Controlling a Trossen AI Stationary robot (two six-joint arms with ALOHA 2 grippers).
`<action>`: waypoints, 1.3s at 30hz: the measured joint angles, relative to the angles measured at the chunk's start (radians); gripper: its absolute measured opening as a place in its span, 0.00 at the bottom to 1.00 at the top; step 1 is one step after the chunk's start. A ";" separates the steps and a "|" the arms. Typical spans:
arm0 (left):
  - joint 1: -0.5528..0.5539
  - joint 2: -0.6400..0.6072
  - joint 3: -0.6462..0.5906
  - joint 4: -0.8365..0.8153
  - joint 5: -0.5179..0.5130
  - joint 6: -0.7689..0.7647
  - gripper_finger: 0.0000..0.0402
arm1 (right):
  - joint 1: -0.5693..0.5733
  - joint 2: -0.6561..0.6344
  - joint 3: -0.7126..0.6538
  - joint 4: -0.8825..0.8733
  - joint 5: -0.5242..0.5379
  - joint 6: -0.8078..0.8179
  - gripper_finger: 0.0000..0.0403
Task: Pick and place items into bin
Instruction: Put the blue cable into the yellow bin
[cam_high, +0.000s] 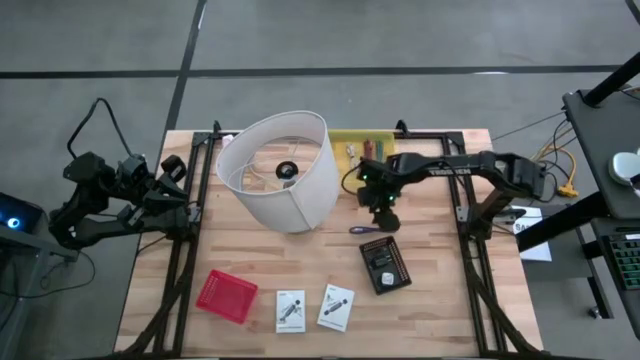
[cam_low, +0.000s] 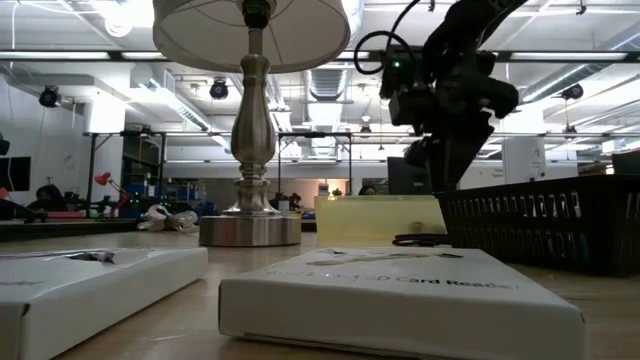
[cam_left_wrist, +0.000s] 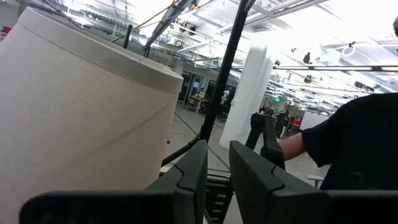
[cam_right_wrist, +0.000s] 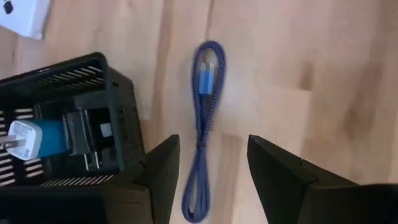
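Observation:
My right gripper (cam_high: 381, 214) (cam_right_wrist: 211, 177) is open and hovers above a purple-blue braided cable (cam_right_wrist: 205, 118) (cam_high: 364, 230). The cable is folded into a long loop and lies flat on the wood. Right beside it stands the black mesh bin (cam_right_wrist: 118, 112) (cam_high: 385, 266), with a blue-and-white charger (cam_right_wrist: 28, 138) and a black plug inside. Two white printed boxes (cam_high: 290, 311) (cam_high: 336, 307) lie near the table's near edge. My left gripper (cam_left_wrist: 217, 168) waits at the table's left edge with a narrow gap between its fingers.
A table lamp with a large white shade (cam_high: 280, 170) stands at mid-table, close to the left arm. A yellow bin stands by the far edge and a red mesh tray (cam_high: 227, 296) near the front left. A person in dark clothing (cam_left_wrist: 354, 149) stands beyond the table.

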 joint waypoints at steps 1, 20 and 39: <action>0.000 0.000 0.000 0.000 0.000 0.000 0.13 | 0.008 0.007 -0.002 0.017 -0.001 -0.001 0.44; 0.000 0.000 -0.008 -0.001 0.000 0.000 0.13 | 0.071 0.092 -0.094 0.051 0.083 -0.132 0.42; 0.000 0.000 -0.008 -0.001 0.000 0.000 0.13 | 0.065 0.089 -0.141 0.130 0.129 -0.094 0.05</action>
